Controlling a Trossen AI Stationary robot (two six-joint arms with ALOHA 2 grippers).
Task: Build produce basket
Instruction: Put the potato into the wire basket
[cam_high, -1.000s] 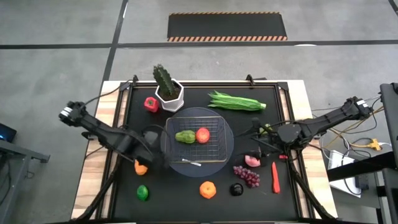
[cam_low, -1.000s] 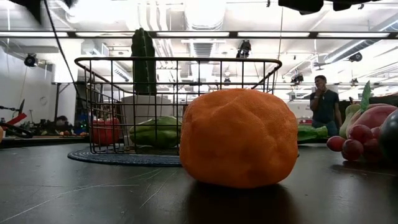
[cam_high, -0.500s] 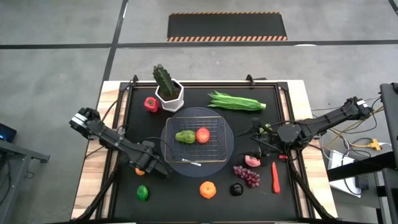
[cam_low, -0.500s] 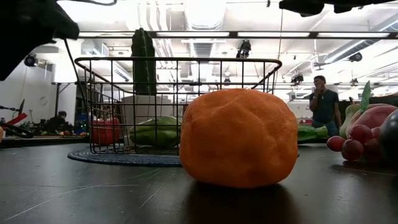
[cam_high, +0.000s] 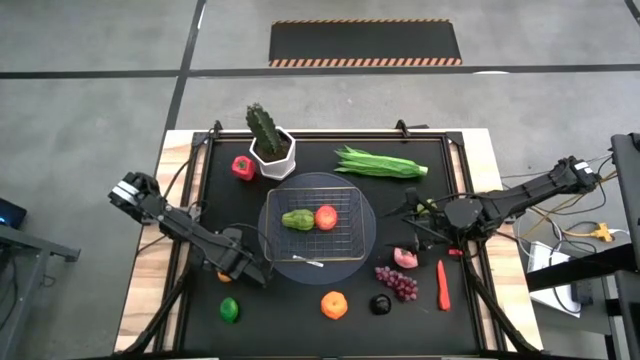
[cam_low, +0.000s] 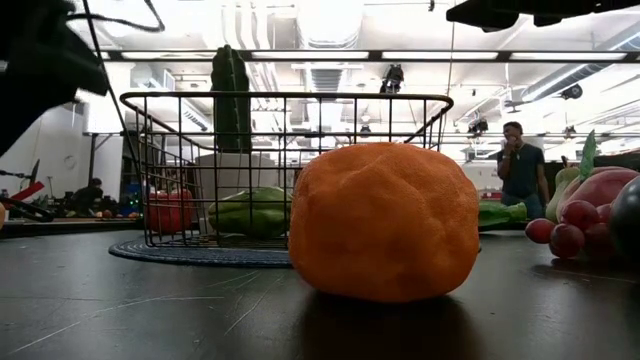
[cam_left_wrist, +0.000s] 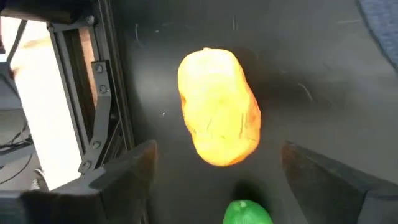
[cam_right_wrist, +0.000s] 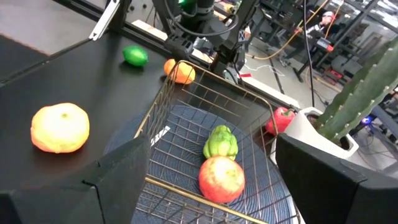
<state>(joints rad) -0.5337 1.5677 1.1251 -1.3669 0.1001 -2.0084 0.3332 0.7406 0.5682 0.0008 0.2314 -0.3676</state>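
Note:
The wire-mesh basket (cam_high: 320, 228) stands on its round grey base mid-table and holds a green piece (cam_high: 297, 220) and a red fruit (cam_high: 326, 217). My left gripper (cam_high: 240, 267) is open just left of the basket's near corner, above a yellow-orange piece (cam_left_wrist: 219, 107) lying on the black mat. Its fingers stand on either side of the piece without touching it. The lime (cam_left_wrist: 245, 213) lies just to the near side of it. My right gripper (cam_high: 420, 222) is open and empty at the basket's right side, looking across the basket (cam_right_wrist: 205, 124).
A cactus in a white pot (cam_high: 270, 143) and a red pepper (cam_high: 241, 167) stand at the far left, with the green bean bunch (cam_high: 380, 163) at the far right. Orange (cam_high: 334, 304), dark fruit (cam_high: 380, 304), grapes (cam_high: 397, 282), chili (cam_high: 442, 284) and a pink piece (cam_high: 405, 258) lie near.
My left gripper has gone toward the table's near edge and a little right, over the yellow-orange piece beside the basket, which it now partly hides in the high view. The arm's dark bulk has come into the low view's upper left. The produce has not moved.

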